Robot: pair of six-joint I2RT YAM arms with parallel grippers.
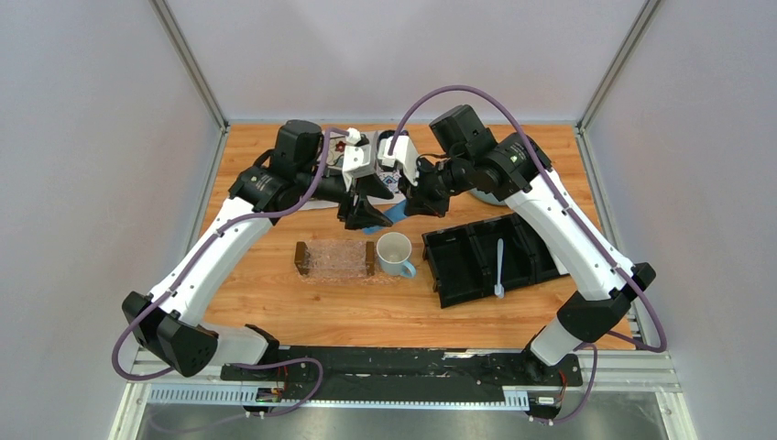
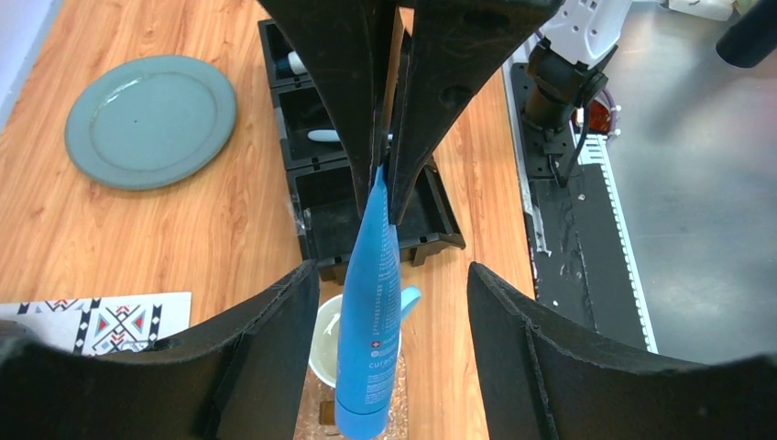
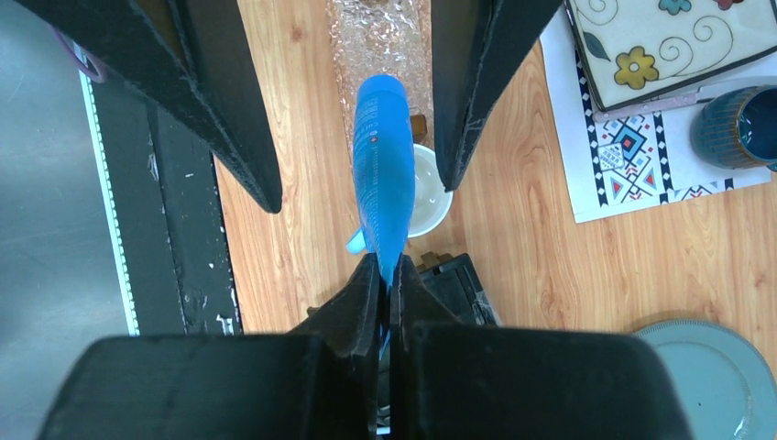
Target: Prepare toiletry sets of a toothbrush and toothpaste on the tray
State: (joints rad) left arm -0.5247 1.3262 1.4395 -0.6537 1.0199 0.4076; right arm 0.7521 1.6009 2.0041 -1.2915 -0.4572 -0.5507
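Observation:
My right gripper (image 3: 385, 275) is shut on the flat crimped end of the bright blue tube (image 3: 383, 156) and holds it in the air above the white mug (image 1: 394, 254). My left gripper (image 2: 392, 275) is open, with a finger on each side of the tube's cap end (image 2: 366, 403), not touching it. The clear tray (image 1: 334, 258) with brown end pieces lies left of the mug with nothing on it. The white toothbrush (image 1: 499, 266) lies in the black organizer (image 1: 458, 266). I cannot clearly see the whitish-silver tube.
A grey-green plate (image 2: 151, 119) sits at the back right of the table. A patterned mat (image 3: 641, 156) carries a decorated square plate (image 3: 660, 46) and a dark blue cup (image 3: 738, 128). The mug's blue handle (image 2: 410, 298) points towards the organizer.

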